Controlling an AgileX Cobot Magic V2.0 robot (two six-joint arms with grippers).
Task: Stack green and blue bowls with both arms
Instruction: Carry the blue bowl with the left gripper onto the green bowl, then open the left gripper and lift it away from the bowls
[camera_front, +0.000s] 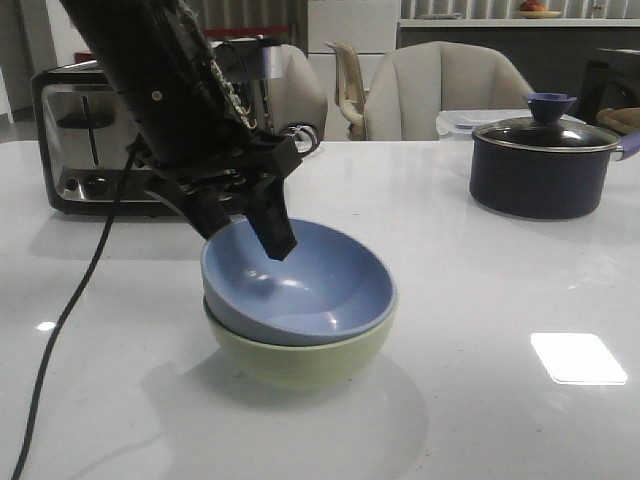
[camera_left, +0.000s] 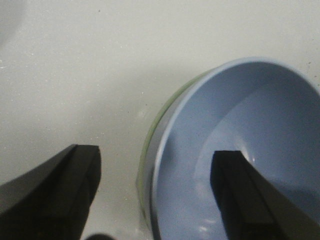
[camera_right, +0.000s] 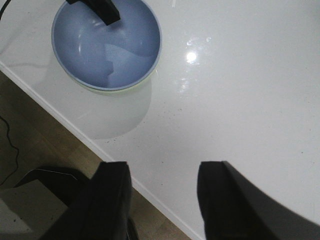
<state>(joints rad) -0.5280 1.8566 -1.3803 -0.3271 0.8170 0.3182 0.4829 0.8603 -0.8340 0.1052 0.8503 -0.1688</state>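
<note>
White table (camera_front: 480, 300), blue bowl (camera_front: 300, 275) nested in green bowl (camera_front: 300, 358), left end effector (camera_front: 235, 225) apart astride its rim.

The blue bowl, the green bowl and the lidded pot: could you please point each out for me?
blue bowl (camera_front: 320, 285), front view, inner wall.
green bowl (camera_front: 300, 360), front view, outer side below the blue rim.
lidded pot (camera_front: 540, 180), front view, dark navy side wall.

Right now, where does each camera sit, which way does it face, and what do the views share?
Front: faces forward over the table; shows the left arm at the blue bowl nested in the green bowl.
Left wrist: looks down; open jaws straddle the blue bowl's rim.
Right wrist: high above the table edge; empty open jaws.
All three share the stacked bowls.
</note>
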